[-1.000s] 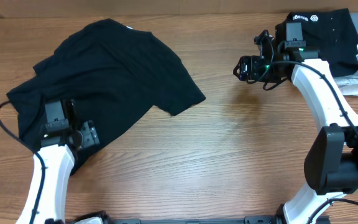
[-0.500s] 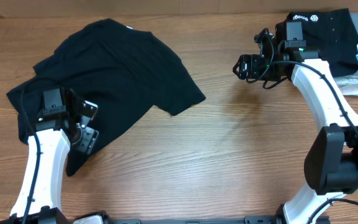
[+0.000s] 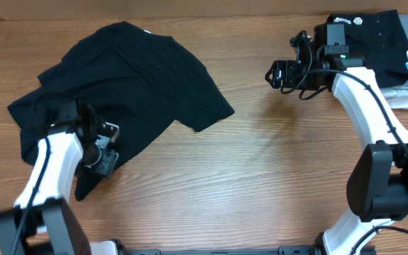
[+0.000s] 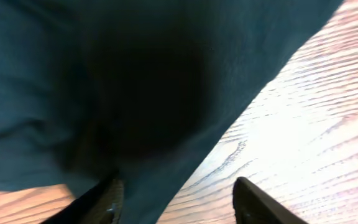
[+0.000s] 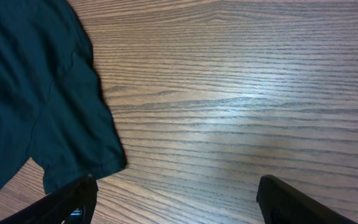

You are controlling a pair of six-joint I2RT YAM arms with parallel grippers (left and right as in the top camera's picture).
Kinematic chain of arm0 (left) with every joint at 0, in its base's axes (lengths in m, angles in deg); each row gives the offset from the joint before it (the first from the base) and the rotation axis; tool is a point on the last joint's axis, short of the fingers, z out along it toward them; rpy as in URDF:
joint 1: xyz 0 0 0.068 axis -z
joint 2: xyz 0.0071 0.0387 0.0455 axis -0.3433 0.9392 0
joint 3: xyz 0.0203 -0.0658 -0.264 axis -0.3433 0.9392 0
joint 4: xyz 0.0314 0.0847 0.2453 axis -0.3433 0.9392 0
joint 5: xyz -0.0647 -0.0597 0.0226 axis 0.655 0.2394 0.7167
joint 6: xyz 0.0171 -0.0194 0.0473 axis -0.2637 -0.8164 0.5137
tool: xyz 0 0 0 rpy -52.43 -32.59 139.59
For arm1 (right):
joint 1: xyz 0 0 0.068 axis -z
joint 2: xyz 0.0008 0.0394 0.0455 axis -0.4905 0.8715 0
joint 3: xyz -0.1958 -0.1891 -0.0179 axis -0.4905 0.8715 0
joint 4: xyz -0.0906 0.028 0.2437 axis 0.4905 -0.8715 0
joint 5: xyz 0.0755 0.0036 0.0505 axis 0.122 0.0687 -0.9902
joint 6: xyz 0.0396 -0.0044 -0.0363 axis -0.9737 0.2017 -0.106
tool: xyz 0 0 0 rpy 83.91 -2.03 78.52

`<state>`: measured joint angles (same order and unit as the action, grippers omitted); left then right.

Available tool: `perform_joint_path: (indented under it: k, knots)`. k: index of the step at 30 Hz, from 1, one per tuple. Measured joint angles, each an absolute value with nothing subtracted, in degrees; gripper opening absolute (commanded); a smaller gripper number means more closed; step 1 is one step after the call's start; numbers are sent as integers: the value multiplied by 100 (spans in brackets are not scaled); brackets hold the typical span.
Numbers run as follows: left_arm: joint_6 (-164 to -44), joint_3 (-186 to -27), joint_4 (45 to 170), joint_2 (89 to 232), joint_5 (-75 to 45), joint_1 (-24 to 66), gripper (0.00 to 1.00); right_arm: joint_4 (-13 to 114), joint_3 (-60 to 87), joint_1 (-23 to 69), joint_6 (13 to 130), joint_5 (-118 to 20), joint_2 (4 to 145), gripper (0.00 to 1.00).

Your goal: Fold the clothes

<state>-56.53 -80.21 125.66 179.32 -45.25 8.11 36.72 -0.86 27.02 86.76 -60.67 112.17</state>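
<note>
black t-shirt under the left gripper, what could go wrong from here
1. The left gripper stands open astride bunched fabric at the near edge of the black T-shirt. Closing here may pinch several layers rather than a single hem.
2. The right gripper hovers open over the table, far from the shirt. A one-handed pull could crumple it further instead of spreading it.

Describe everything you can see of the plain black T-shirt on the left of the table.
The black T-shirt is plain, thin, soft-looking fabric with a small white neck label at its far edge. It lies unfolded and rumpled on the wooden table, with one short sleeve pointing right. The left hand is down at its near edge, fingers apart with fabric between them. A firm pinch cannot be confirmed.
</note>
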Motion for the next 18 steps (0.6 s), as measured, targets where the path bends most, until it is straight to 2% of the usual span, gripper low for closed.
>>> perform_joint_path:
  k: [4,8,9,13,18]
  knots:
    - [-5917,-8019,12459,18422,-4510,811,47,3670,-86,2704,8676,-6067,11217,86]
    - [-6142,-8015,12247,18603,-4486,811,9,3670,-86,2704,8671,-6071,11217,79]
    - [-6177,-8015,12214,18603,-4453,811,4,3668,-86,2702,8667,-6074,11217,75]
    - [-6228,-8015,12055,18603,-3981,811,4,3613,-86,2702,8617,-6089,11217,64]
    - [-6781,-8015,11740,18603,-3421,811,4,3362,-86,2680,8433,-6091,11226,63]
